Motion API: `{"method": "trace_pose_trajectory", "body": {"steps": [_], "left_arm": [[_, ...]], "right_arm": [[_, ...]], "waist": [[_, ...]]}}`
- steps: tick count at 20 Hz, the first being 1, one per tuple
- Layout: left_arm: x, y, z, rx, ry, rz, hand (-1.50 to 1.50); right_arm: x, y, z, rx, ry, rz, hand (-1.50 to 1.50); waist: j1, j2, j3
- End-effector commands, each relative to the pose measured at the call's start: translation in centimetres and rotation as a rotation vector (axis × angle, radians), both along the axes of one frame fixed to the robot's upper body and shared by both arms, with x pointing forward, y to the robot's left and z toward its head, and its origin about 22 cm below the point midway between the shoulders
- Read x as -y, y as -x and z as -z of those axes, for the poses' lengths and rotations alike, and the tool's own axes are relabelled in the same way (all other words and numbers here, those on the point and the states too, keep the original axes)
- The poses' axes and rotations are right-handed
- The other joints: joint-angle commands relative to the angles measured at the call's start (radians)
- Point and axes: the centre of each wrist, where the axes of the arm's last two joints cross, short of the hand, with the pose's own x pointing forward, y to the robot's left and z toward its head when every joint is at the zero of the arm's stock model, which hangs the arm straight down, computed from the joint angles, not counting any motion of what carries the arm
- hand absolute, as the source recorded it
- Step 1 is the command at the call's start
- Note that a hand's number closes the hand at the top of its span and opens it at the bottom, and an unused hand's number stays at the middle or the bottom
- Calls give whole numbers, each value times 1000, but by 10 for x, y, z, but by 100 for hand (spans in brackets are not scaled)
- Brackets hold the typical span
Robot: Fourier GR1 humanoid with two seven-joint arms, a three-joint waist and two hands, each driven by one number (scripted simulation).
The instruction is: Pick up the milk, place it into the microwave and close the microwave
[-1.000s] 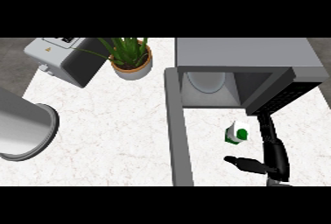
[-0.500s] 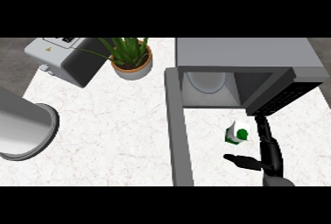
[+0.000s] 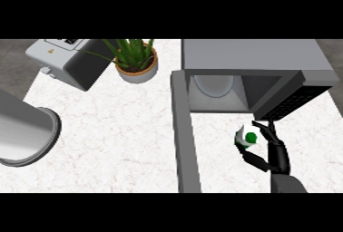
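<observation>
milk (image 3: 249,137) in right hand (image 3: 274,152) above white marble counter (image 3: 120,131); microwave (image 3: 254,54) open

Bright, even light covers the pale counter (image 3: 120,131), while the microwave (image 3: 254,54) cavity lies in shade.

White worktop (image 3: 120,131), faint brownish veining, marble-like. Plain mid-grey microwave (image 3: 254,54); its cavity a darker grey. Off-white plate (image 3: 213,85) inside. Black microwave control panel, small marks. White milk (image 3: 248,137) carton, one round green mark on its face. Black right hand (image 3: 275,152); grey forearm (image 3: 286,183). Green plant (image 3: 130,50), narrow leaves; tan-orange pot (image 3: 137,72), paler grey towards the base. Light grey boxy appliance (image 3: 67,63), small yellow mark and dark panel on top. Grey round vessel (image 3: 23,131), shading light to dark.
</observation>
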Motion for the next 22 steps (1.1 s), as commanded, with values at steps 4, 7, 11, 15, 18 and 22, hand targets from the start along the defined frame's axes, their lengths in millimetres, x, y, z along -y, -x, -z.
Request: {"method": "trace_pose_trajectory", "body": {"steps": [4, 7, 11, 15, 18, 22], "left_arm": [[3, 17, -13, 41, 3, 27, -150], [7, 17, -10, 52, 1, 20, -150], [8, 18, -18, 36, -19, 15, -150], [3, 5, -4, 44, 3, 21, -150], [-2, 4, 0, 41, 10, -10, -150], [7, 19, -22, 39, -9, 26, -150]], "right_arm": [[-21, -1, 11, 66, 107, -57, 150], [-21, -13, 6, 92, 58, -52, 150], [-2, -34, -14, 95, 29, -102, 150], [16, -37, -18, 129, 4, -112, 150], [-3, -55, -30, 133, -21, -202, 150], [-36, -53, -26, 131, -96, -290, 150]], "waist": [[13, 9, 8], [15, 11, 9], [9, 10, 8], [8, 12, 8], [4, 10, 8], [3, 5, 8]]}}
